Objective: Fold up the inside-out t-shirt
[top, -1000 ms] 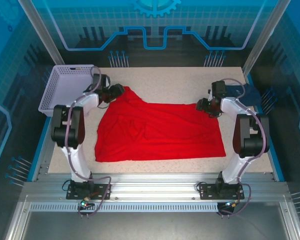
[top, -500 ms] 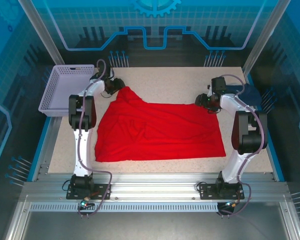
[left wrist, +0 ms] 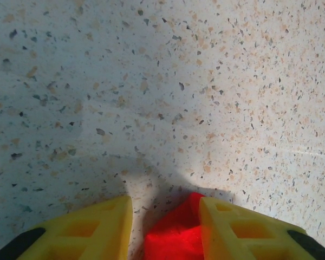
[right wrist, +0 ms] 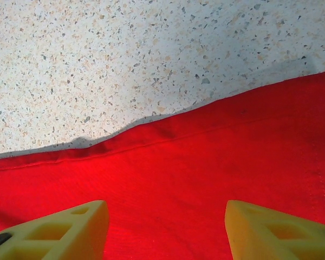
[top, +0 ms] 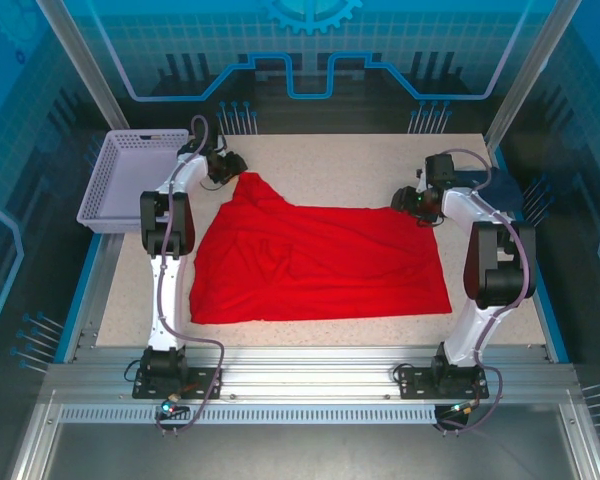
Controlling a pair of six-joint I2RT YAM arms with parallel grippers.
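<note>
- Shirt (top: 320,260) is being seen spread on desk (top: 360,160), long axis left-right.
- Its far-left corner is being straddled by left hand (left wrist: 165,216), jaws apart.
- Its far-right hem is being overhung by right hand (right wrist: 165,222), jaws apart.

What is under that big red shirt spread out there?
The red t-shirt lies spread on the speckled table, which shows around its edges. Whatever is beneath the cloth is hidden.

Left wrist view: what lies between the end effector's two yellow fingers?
In the left wrist view, a red corner of the inside-out t-shirt lies against one finger of the left end effector; bare table shows beside the other.
</note>
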